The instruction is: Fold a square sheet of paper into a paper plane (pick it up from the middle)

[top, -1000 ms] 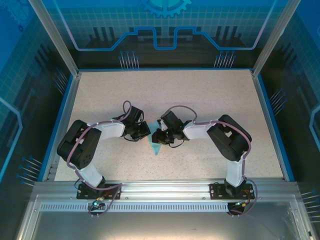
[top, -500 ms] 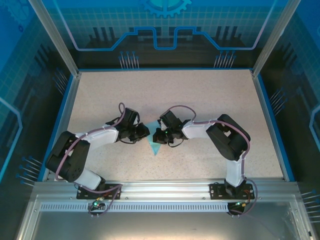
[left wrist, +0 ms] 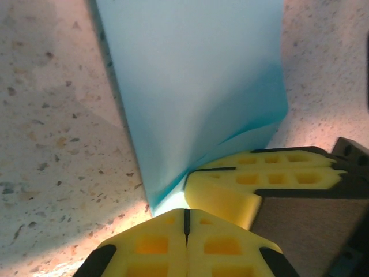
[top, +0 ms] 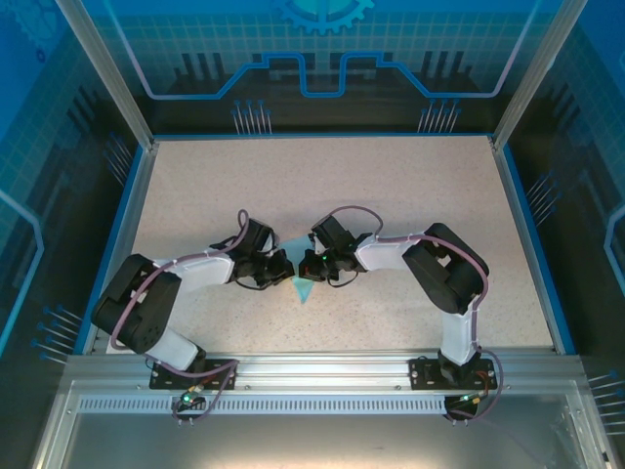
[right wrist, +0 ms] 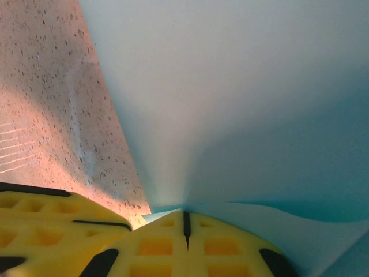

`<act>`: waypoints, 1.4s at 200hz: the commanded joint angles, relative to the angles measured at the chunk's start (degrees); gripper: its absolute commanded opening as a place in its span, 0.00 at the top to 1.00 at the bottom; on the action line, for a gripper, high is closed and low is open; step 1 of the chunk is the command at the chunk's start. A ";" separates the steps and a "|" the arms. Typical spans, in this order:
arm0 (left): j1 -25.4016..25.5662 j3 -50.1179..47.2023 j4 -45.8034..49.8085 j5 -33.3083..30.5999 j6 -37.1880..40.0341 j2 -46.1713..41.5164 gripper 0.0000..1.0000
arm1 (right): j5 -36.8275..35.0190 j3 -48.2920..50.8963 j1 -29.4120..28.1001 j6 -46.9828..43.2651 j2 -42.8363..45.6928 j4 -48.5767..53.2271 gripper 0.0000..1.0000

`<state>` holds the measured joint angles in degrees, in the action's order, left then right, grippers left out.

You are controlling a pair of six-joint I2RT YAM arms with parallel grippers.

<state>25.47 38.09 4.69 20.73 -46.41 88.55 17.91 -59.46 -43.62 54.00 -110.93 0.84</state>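
Since the left gripper (left wrist: 185,222) and the right gripper (right wrist: 185,224) are both pinched closed on the thin light blue folded sheet of paper (top: 305,290), near the middle of the speckled beige table (top: 410,186), pulling in opposite directions could tear it or spoil the crease.

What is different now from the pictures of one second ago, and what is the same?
The left arm swung its elbow out to the left and toward the near edge; the left tool drew slightly nearer too. Both tools are shut at the blue paper, the right tool pinching it. The right arm and the paper stayed in place.
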 commanded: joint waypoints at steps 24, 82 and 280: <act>0.47 1.11 0.88 -0.20 0.80 3.03 1.00 | -4.29 0.26 -0.98 1.36 -2.75 4.87 1.00; 1.08 2.92 4.44 -4.43 1.26 5.90 1.00 | -0.53 1.12 -0.55 0.03 0.84 0.56 1.00; 2.22 4.34 6.74 -7.54 0.97 5.84 1.00 | 7.51 8.75 -2.82 -5.91 4.46 -5.27 0.94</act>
<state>27.44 41.89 8.73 16.51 -46.17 92.97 25.08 -51.33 -45.52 48.80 -104.75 -3.77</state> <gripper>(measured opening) 0.026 0.068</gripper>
